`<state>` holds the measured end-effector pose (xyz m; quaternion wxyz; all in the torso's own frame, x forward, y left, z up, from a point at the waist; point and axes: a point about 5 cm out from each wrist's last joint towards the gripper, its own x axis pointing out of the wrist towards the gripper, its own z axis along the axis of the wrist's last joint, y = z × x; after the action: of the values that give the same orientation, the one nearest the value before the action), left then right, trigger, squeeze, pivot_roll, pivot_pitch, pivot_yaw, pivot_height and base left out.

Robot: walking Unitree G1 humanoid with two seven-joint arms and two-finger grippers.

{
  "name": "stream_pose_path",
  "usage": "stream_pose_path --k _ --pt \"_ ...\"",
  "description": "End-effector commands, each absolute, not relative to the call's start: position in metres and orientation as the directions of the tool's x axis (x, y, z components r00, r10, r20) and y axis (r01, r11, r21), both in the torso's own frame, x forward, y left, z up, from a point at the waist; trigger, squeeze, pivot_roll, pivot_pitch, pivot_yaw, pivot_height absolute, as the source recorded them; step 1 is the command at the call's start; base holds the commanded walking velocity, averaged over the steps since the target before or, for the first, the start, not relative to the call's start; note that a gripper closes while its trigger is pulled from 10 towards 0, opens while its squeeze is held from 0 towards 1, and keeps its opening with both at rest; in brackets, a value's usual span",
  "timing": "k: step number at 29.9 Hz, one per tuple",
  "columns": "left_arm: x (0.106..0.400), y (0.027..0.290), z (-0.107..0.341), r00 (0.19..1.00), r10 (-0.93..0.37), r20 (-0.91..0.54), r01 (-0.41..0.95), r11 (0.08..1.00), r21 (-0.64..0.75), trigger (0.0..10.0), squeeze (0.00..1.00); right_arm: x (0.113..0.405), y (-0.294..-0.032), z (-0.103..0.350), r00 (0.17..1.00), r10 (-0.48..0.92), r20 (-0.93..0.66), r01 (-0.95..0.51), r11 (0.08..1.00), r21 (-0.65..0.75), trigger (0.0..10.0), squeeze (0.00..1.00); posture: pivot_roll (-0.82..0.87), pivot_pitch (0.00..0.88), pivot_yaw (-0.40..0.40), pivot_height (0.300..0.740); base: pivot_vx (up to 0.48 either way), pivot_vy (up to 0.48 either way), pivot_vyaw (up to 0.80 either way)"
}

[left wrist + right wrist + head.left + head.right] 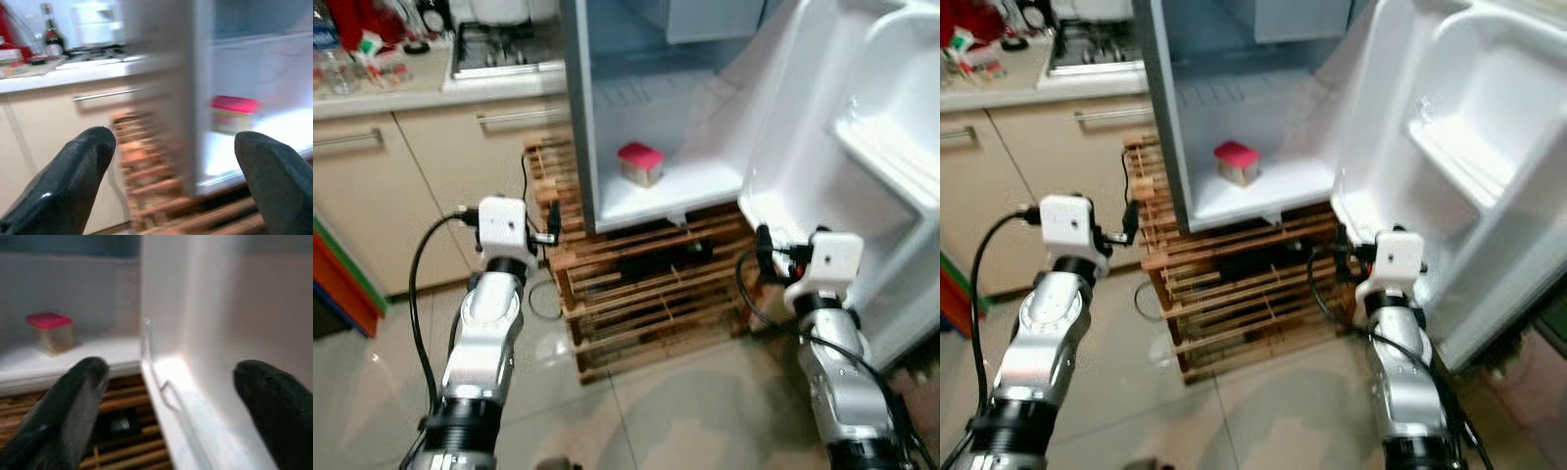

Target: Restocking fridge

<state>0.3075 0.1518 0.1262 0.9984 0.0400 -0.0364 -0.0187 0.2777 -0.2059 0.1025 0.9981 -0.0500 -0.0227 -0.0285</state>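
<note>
- Locate the fridge [582,147]: it stands open on a wooden pallet [646,294], directly ahead of you, with its door [862,147] swung out to your right.
- Locate the container [640,164] with the red lid: it sits upright on the bottom shelf [705,186] of the fridge, ahead of and above both end effectors, roughly midway between them.
- Check the left end effector [178,161]: its fingers are spread wide and hold nothing. It points at the fridge's left edge; the container lies ahead and to its right.
- Check the right end effector [171,396]: its fingers are spread wide and hold nothing. It sits just beside the door's lower corner; the container lies ahead and to its left.
- Judge reach: neither arm is clearly nearer; the left has the less obstructed line.
</note>
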Motion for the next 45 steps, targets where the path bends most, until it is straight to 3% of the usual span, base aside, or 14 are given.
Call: stream_pose_path --k 1,10,18,22,31,37,40,45 --pt "0.31 0.16 0.129 0.997 -0.01 0.07 0.003 0.995 0.099 10.0 0.0 0.283 -0.204 0.108 0.997 -0.032 0.073 0.039 0.995 -0.094 10.0 0.0 0.07 0.0 0.004 0.74 0.0 0.0 0.0" --pt "0.308 0.164 0.13 0.998 0.01 0.07 -0.017 0.995 0.098 10.0 0.0 0.27 -0.193 0.102 0.981 0.196 0.013 -0.194 0.978 -0.082 10.0 0.0 0.09 0.0 -0.004 0.74 0.0 0.0 0.0" --pt "0.307 0.162 0.131 0.997 -0.001 0.071 -0.007 0.994 0.109 10.0 0.0 0.271 -0.209 0.097 0.96 0.277 -0.049 -0.281 0.952 -0.123 10.0 0.0 0.09 0.0 -0.007 0.74 0.0 0.0 0.0" --pt "0.314 0.162 0.131 0.998 0.017 0.064 -0.025 0.992 0.127 10.0 0.0 0.29 -0.208 0.112 0.998 0.041 0.043 -0.039 0.998 -0.047 10.0 0.0 0.09 0.0 -0.011 0.74 0.0 0.0 0.0" --pt "0.324 0.15 0.132 0.999 -0.018 0.044 0.012 0.994 0.112 10.0 0.0 0.297 -0.171 0.112 0.996 0.049 0.075 -0.049 0.999 0.006 10.0 0.0 0.08 0.0 -0.004 0.74 0.0 0.0 0.47" --pt "0.317 0.157 0.117 0.998 -0.058 -0.019 0.06 0.987 0.149 10.0 0.0 0.282 -0.179 0.104 0.998 -0.023 0.067 0.022 0.999 0.026 10.0 0.0 0.07 0.0 -0.004 0.74 0.0 0.0 0.55" --pt "0.31 0.166 0.11 0.997 -0.062 -0.051 0.067 0.993 0.098 10.0 0.0 0.275 -0.18 0.1 0.998 -0.039 0.049 0.037 0.999 0.029 10.0 0.0 0.07 0.0 -0.005 0.74 0.0 0.0 0.54" --pt "0.299 0.169 0.111 0.999 -0.045 0.004 0.045 0.994 0.1 10.0 0.0 0.27 -0.185 0.092 0.995 -0.091 0.03 0.088 0.994 0.064 10.0 0.0 0.07 0.0 0.004 0.74 0.0 0.0 0.53"
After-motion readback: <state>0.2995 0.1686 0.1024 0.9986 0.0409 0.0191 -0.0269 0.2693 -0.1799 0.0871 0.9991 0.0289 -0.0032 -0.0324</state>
